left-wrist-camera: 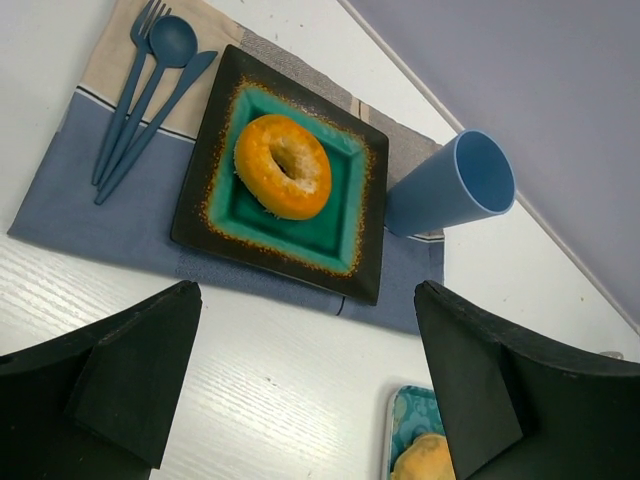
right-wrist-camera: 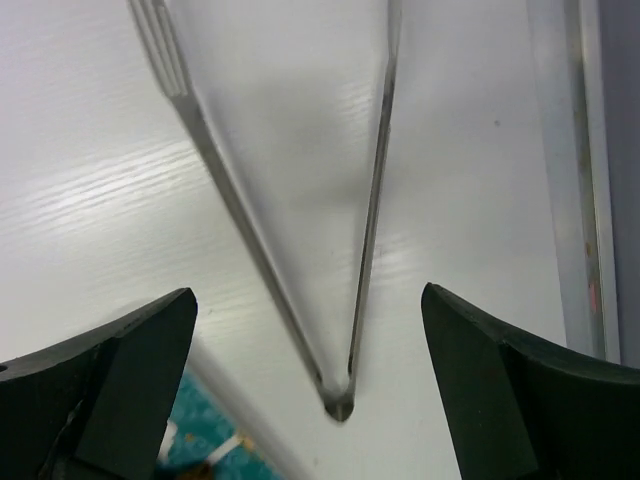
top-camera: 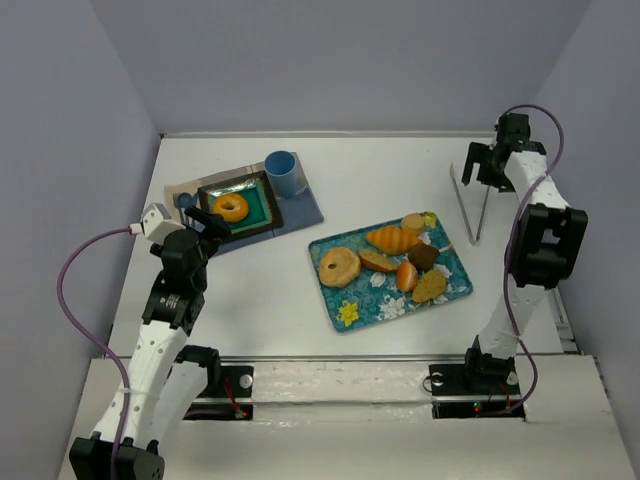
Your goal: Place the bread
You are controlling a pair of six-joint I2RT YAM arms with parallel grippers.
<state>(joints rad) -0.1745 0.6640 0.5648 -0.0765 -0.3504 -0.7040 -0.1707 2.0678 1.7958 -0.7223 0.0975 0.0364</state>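
The bread (top-camera: pixel 231 207), a glossy orange-golden ring, lies flat in the teal well of a square black-rimmed plate (top-camera: pixel 262 216). The left wrist view shows the bread (left-wrist-camera: pixel 283 166) centred on the plate (left-wrist-camera: pixel 200 205). My left gripper (top-camera: pixel 208 228) hovers just on the near side of that plate, open (left-wrist-camera: pixel 305 290), with only bare table between its fingers. My right gripper (top-camera: pixel 481 165) is at the far right, open (right-wrist-camera: pixel 308 292) above metal tongs (right-wrist-camera: pixel 374 200) that lie on the table (top-camera: pixel 470 205), nothing held.
A blue cup (top-camera: pixel 282 174) stands to the right of the plate on a grey-blue placemat (top-camera: pixel 303 212), with blue cutlery (left-wrist-camera: pixel 140 100) on the mat's left. A teal floral tray (top-camera: pixel 455 276) in the middle holds a pale bagel (top-camera: pixel 339 266), a ridged croissant-like roll (top-camera: pixel 392 238) and other pastries.
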